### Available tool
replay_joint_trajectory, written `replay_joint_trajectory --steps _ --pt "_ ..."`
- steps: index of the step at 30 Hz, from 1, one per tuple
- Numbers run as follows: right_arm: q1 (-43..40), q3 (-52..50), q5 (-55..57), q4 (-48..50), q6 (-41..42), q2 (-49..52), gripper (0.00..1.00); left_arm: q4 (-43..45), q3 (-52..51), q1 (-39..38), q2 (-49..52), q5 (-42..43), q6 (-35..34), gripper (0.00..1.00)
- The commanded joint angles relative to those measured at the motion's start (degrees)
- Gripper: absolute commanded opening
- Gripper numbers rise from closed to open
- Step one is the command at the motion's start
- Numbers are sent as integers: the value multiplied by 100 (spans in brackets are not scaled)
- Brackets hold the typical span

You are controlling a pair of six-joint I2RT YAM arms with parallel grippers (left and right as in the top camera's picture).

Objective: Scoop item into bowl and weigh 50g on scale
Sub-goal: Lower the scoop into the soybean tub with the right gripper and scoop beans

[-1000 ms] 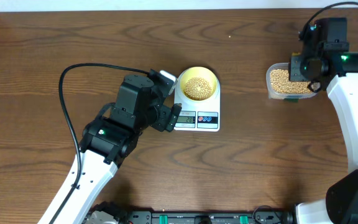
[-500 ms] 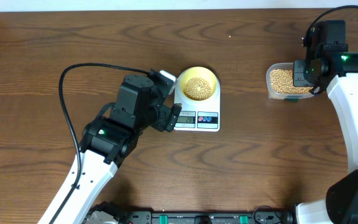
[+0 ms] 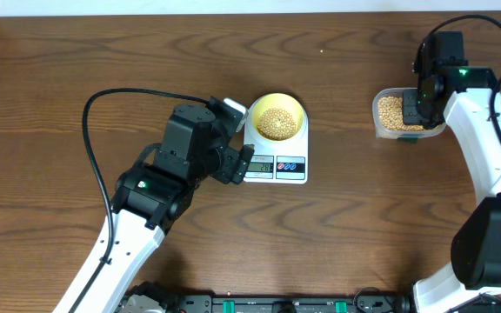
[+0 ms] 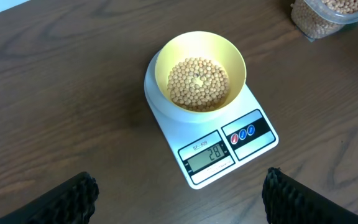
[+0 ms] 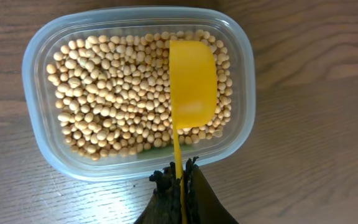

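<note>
1. You've got the scale [image 4: 166, 127] mid-counter [image 3: 76, 52] with the bowl [image 4: 161, 62] centred on its platform, so the full load registers. The display [image 4: 207, 155] reads 28.
2. Beans [image 4: 197, 81]: a shallow pile in the bowl, the bulk in the tub [image 5: 37, 59] at the far right.
3. Right hand [image 5: 182, 183] is pinching the scoop [image 5: 191, 78] by its handle. The cup is over the tub's right half and looks empty; I can't tell if it touches the beans.
4. Left hand [image 4: 182, 196] is spread wide and holds nothing, hanging near-left of the scale. My read: it's there to keep its camera on the display.
5. You're roughly halfway to 50. Dig a fresh load next, then trim with smaller ones.
6. Risk: tub and bowl are well apart and round beans roll. Carry the cup level.
</note>
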Motion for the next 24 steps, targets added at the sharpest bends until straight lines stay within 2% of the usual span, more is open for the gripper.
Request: replay_joint_trajectory --steps 1,12,18,24 --pt "-26 61 236 2 83 70 2 4 -13 13 13 55 15 87" --pt "-26 61 -715 -127 66 70 1 4 -13 13 13 52 15 87" --pt "-26 -26 -1375 -122 -258 70 1 4 -13 13 13 52 15 87" --pt "-26 -66 -1537 -120 -350 70 1 4 -13 13 13 55 15 87"
